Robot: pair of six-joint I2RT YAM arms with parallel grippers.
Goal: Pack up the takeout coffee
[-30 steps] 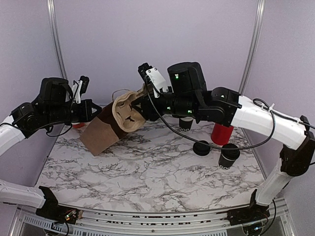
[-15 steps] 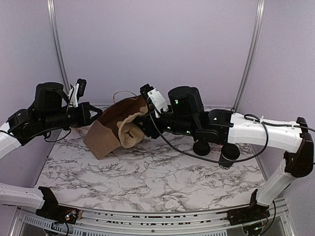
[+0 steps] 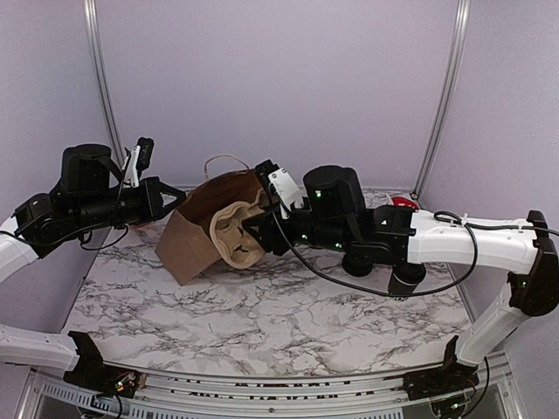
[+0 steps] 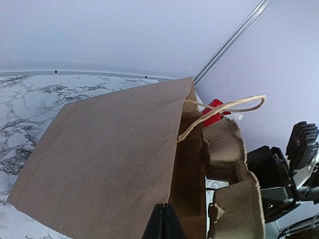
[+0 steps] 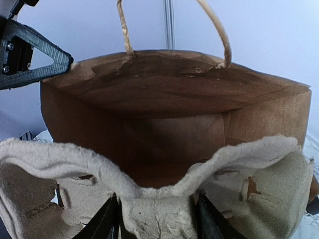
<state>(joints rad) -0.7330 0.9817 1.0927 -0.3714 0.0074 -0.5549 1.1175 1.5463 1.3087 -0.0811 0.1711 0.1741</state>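
- Gripping a pulp cup carrier [image 5: 149, 199] in the right gripper [image 5: 157, 226], with the fingers [image 5: 106, 221] roughly half spread and pressed against either side of the carrier's middle ridge.
- Holding that carrier on edge, cup wells facing the camera in the top view, right at the open mouth of a brown paper bag [image 3: 194, 237]; hard to tell whether its far edge is past the rim.
- Looking past the carrier's torn upper edge in the right wrist view, straight into the bag's dark inside.
- Pinching the bag's upper rim with the left gripper [image 3: 171, 199], jaws fully closed on the paper.
- Keeping the bag tipped over, mouth turned toward the right arm, bottom corner down on the marble-patterned table [image 3: 262, 327].
- Arching free above the mouth: the bag's twisted paper handle [image 3: 224, 161].
- Standing upright on the right side of the table, well apart from the bag: the black paper cup [image 3: 405, 281], touched by neither gripper and partly covered by the right arm's forearm crossing above it.
- Showing only as a sliver of red behind that arm, near the back right edge: a red tub [image 3: 402, 202].
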